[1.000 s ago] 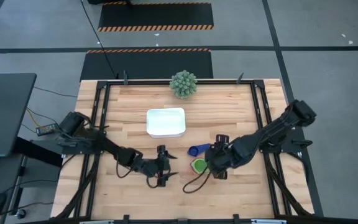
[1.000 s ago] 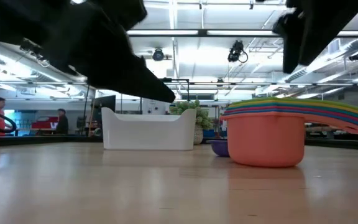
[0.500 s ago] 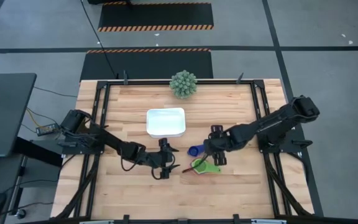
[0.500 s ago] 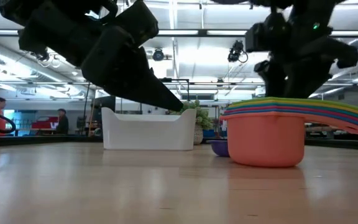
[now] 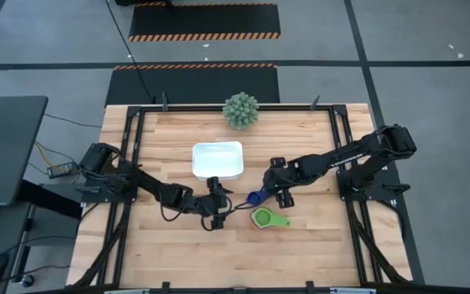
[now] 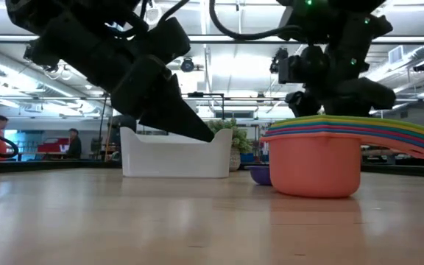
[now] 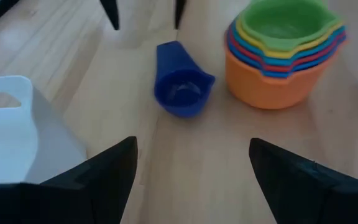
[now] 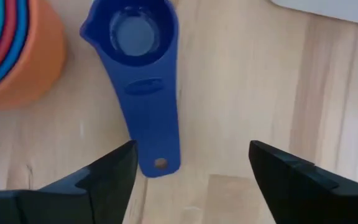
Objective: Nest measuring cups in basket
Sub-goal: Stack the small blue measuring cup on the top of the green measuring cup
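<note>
Measuring cups [image 5: 269, 219] sit as a nested stack on the near-centre table [image 5: 317, 249], right of the midline: orange outermost, then red, blue and yellow rims, green innermost, all upright. In the low view the stack [image 6: 317, 158] rests flat on the wood, handles fanned to the right. Just beyond it, to its far left, a single dark blue cup [image 5: 255, 198] lies alone on the wood, apart from the stack; the right wrist view shows it upright, bowl up, handle flat on the table [image 8: 140, 68].

Left gripper [image 5: 216, 214] hovers left of the stack, near the blue cup, fingers spread and holding nothing; its wrist view looks past both parted fingers [image 7: 101, 174] at the blue cup and stack.

Right gripper [image 5: 279, 196] hangs just right of the blue cup, beyond the stack, fingers spread and empty; the blue cup's handle points between them in its wrist view.

Farther back at centre, the white basket [image 5: 217, 161] stands apart from all cups, nothing visible inside. A green spiky plant [image 5: 241, 110] sits at the far edge.
</note>
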Controlling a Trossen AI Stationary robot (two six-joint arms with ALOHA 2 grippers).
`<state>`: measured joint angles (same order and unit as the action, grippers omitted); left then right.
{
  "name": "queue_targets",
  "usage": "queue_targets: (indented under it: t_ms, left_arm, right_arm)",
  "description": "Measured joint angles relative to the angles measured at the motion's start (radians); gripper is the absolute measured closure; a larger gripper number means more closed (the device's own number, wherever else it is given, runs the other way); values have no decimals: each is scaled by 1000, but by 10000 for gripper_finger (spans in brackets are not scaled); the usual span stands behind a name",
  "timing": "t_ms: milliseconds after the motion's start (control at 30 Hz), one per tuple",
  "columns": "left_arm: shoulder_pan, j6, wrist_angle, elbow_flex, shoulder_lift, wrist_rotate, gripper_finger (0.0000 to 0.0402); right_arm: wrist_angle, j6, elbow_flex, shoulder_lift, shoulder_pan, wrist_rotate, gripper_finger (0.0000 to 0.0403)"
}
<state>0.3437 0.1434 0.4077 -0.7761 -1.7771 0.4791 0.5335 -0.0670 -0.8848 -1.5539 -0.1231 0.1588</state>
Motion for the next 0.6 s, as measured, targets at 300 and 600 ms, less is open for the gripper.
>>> queue_targets:
  t_ms: [300, 600]
  left_arm:
    - [-31, -78, -17, 0, 1, 8, 86]
    - [-87, -110, -17, 0, 1, 9, 86]
  right_arm:
    - [-174, -65, 100, 0, 3, -48, 92]
    - [-467, -93, 261, 0, 3, -48, 127]
